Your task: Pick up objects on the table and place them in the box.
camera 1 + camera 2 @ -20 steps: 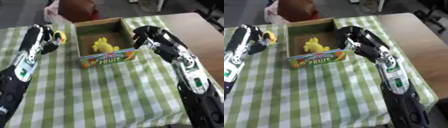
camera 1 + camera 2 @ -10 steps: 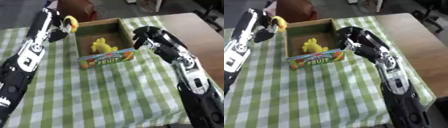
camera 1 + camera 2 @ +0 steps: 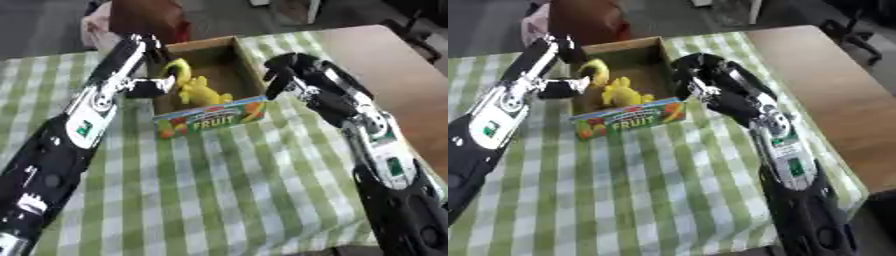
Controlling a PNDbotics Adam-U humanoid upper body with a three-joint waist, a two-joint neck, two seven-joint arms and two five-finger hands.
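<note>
Left hand [image 3: 156, 84] over the near left part of the box [image 3: 251, 75], fingers opened, letting go of a yellow curved thing, seemingly a banana [image 3: 178, 72]. Banana above the box's left side, long axis running roughly near-to-far, upper end arching toward the far right, lower end down by the hand. Inside the box, on its floor, a second yellow thing [image 3: 203, 90] of lumpy shape, just beside the banana. Box open-topped, cardboard, with a coloured front panel reading FRUIT [image 3: 211, 119] facing the robot. Right hand [image 3: 282, 75] at the box's right wall, fingers bent, touching or nearly touching the rim; hold on the wall impossible to tell. Box standing on the green-and-white checked cloth [image 3: 227, 185] covering the bench [image 3: 394, 65].
</note>
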